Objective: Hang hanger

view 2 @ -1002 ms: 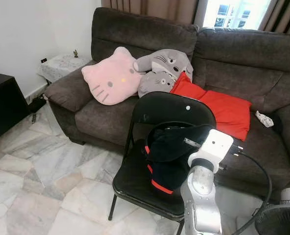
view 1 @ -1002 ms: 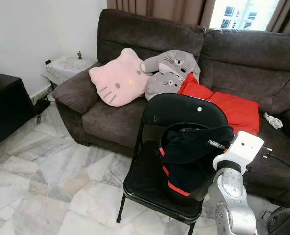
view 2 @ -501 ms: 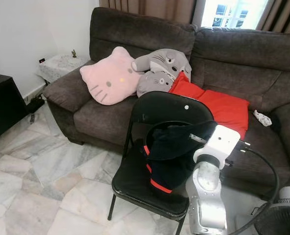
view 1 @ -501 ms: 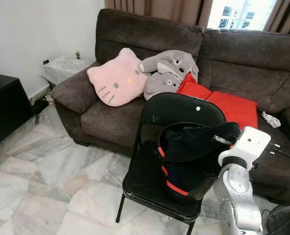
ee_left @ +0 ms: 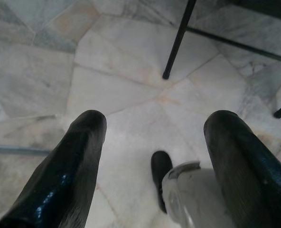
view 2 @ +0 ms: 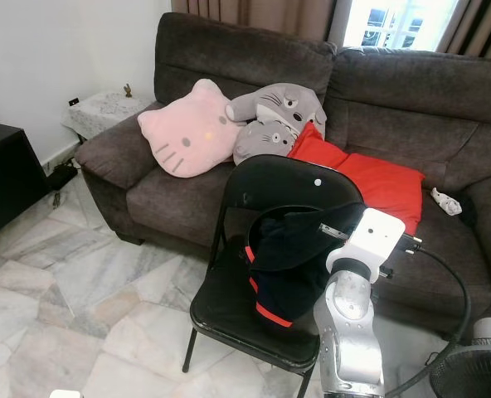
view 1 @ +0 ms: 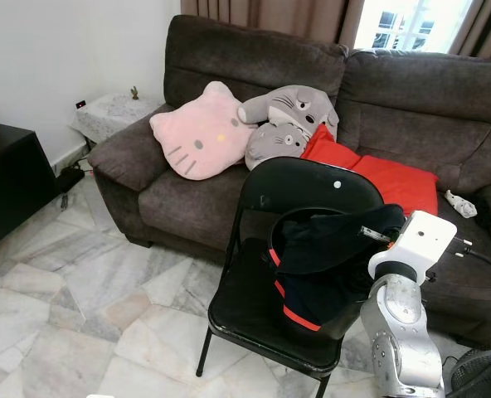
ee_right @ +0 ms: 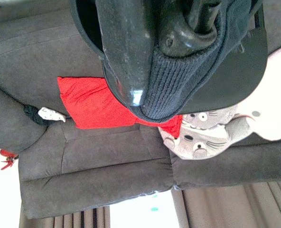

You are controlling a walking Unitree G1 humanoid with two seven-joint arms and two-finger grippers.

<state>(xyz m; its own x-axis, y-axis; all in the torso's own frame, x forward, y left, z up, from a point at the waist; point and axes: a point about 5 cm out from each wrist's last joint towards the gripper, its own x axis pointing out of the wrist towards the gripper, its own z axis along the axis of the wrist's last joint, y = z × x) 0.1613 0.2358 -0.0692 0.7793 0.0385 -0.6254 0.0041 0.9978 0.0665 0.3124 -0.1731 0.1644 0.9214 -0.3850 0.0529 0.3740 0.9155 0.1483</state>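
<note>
Sofa [view 1: 229, 191]: a dark brown sofa is standing behind the chair, carrying a pink cat cushion [view 1: 197, 133], a grey plush [view 1: 291, 120] and a red cushion [view 1: 395, 184], all beyond the chair's backrest.

Chair [view 1: 312, 195]: a black folding chair is standing on the marble floor [view 1: 80, 307] with its back towards the sofa; it is the landmark for the rest.

Garment [view 1: 316, 265]: a dark knitted garment with a red hem is hanging over the chair's seat, bunched just in front of the backrest.

Bucket [view 1: 291, 217]: the rim of a black bucket is showing as a curved arc at the top of the garment, close below the rim of the chair's backrest.

Right gripper [ee_right: 159, 42]: it is reaching in from the chair's right side, and its fingers are clamped on the garment's ribbed collar.

Left gripper [ee_left: 152, 142]: it is hanging idle beside the chair's front leg, pointing at the floor with its fingers spread apart and holding nothing.

Step in hand: judging by the grip, the robot is pulling the garment out of the bucket on the chair.

Doing it well: the garment should be rising clear of the bucket, the wrist staying level so the garment is not sliding off.
</note>
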